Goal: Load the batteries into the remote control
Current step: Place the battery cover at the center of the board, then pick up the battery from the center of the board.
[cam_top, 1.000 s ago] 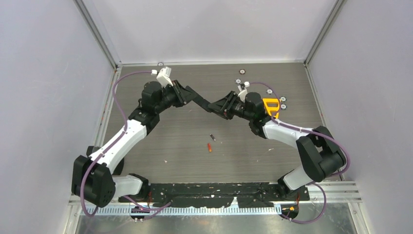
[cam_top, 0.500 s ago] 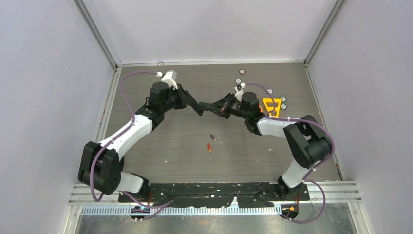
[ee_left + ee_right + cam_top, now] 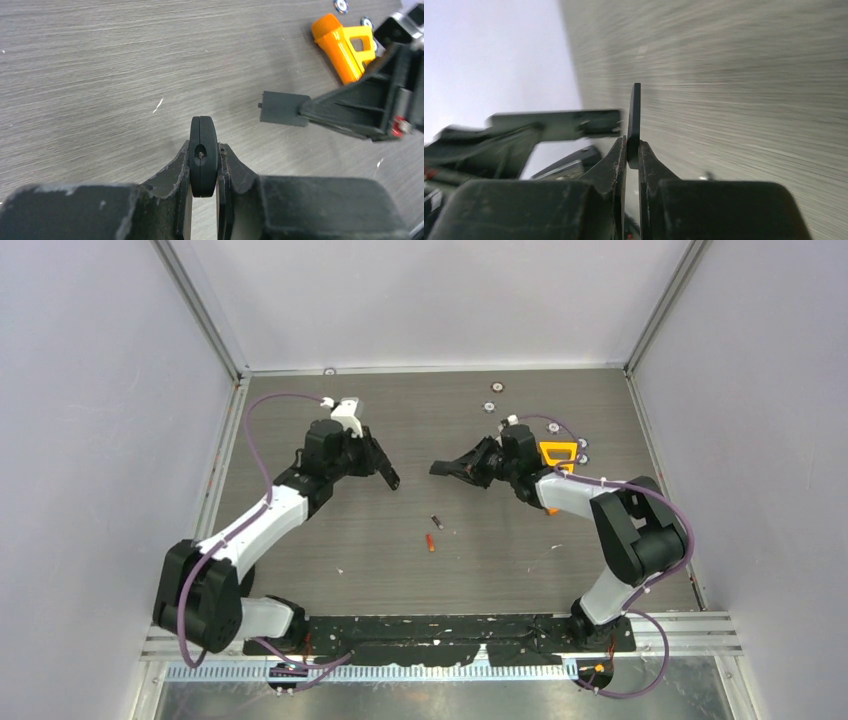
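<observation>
My left gripper (image 3: 388,472) is shut on the black remote control (image 3: 392,480), held above the table; in the left wrist view the remote's end (image 3: 203,155) shows edge-on between my fingers. My right gripper (image 3: 455,467) is shut on a thin flat black plate (image 3: 438,468), which looks like the remote's cover and shows edge-on in the right wrist view (image 3: 634,117). A gap separates the two grippers. The dark grey battery (image 3: 436,522) and the red-orange battery (image 3: 430,543) lie on the table, nearer the arm bases than both grippers.
An orange flashlight (image 3: 332,42) with a yellow triangular handle lies by the right arm's wrist. Small round discs (image 3: 490,407) sit near the back of the table. Grey walls enclose the table on three sides.
The two grippers met at the centre on the remote. They have pulled apart: the left drew back left with the remote, the right drew back right with the thin plate.
</observation>
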